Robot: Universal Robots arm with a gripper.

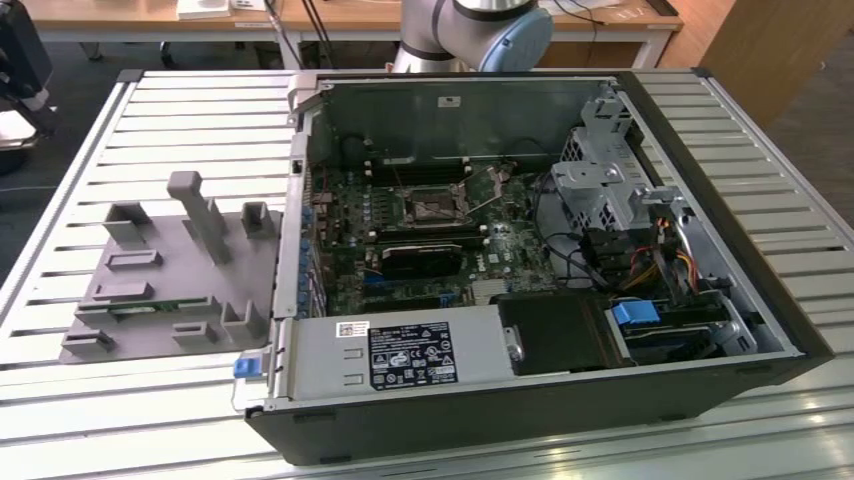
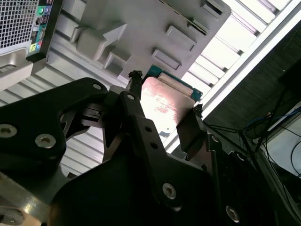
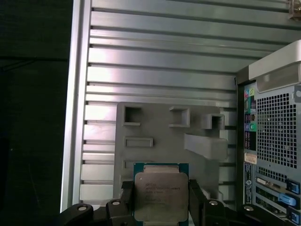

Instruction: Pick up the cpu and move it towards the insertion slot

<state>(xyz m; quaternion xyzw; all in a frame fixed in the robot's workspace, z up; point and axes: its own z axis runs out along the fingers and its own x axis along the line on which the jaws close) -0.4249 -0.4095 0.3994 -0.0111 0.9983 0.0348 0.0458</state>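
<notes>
The cpu (image 3: 160,190) (image 2: 164,101), a flat square chip with a pale metal top and green edge, sits between my gripper's (image 3: 160,200) (image 2: 165,107) two black fingers (image 3: 126,195) (image 2: 133,96), which are shut on its opposite sides. In both wrist views it hangs in the air well above the grey plastic tray (image 3: 155,127) (image 2: 141,28). The insertion slot (image 1: 434,208), a square socket with a metal frame and dark centre, lies on the motherboard inside the open computer case (image 1: 534,250), to the exterior view's right of the tray (image 1: 160,290).
The case and tray rest on a slatted metal table (image 1: 200,110). The case's perforated rear panel (image 3: 275,132) stands beside the tray. Inside the case are a black card (image 1: 416,262), a drive cage (image 1: 601,190), cables and a power supply (image 1: 400,355). The arm's base (image 1: 481,30) stands behind the case.
</notes>
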